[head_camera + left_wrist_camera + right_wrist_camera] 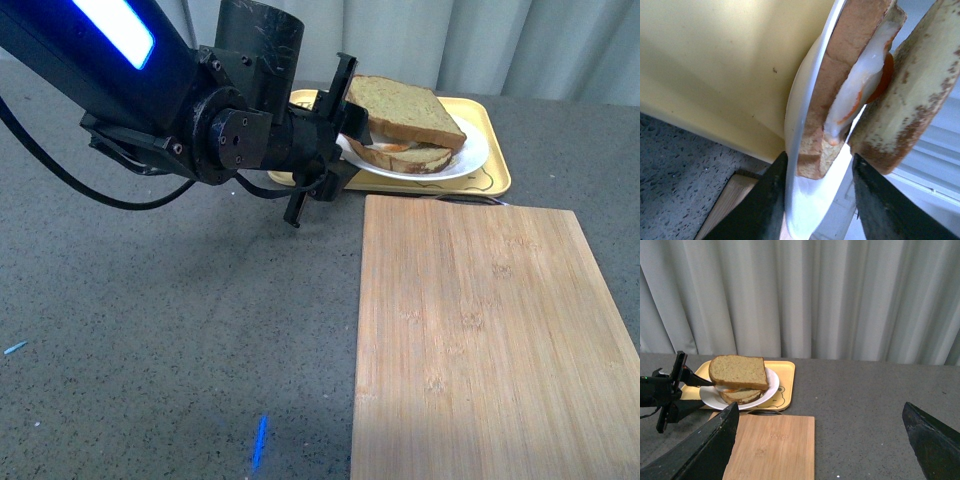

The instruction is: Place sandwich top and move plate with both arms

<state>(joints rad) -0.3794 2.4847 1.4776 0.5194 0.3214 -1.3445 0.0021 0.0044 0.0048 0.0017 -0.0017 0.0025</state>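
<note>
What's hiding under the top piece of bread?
Under the sandwich top sits another bread slice on the white plate. The left wrist view shows a fried egg, white and orange, between them. Most of the egg stays covered.

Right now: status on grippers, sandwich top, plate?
Left gripper open around plate rim. Right gripper open, empty, away. Sandwich top on egg slice. Nothing blocking.

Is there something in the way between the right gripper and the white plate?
Nothing visible blocks it. In the right wrist view the right gripper is open and far back; only bare table and the flat wooden board lie toward the plate. The left gripper is at the plate's opposite edge.
</note>
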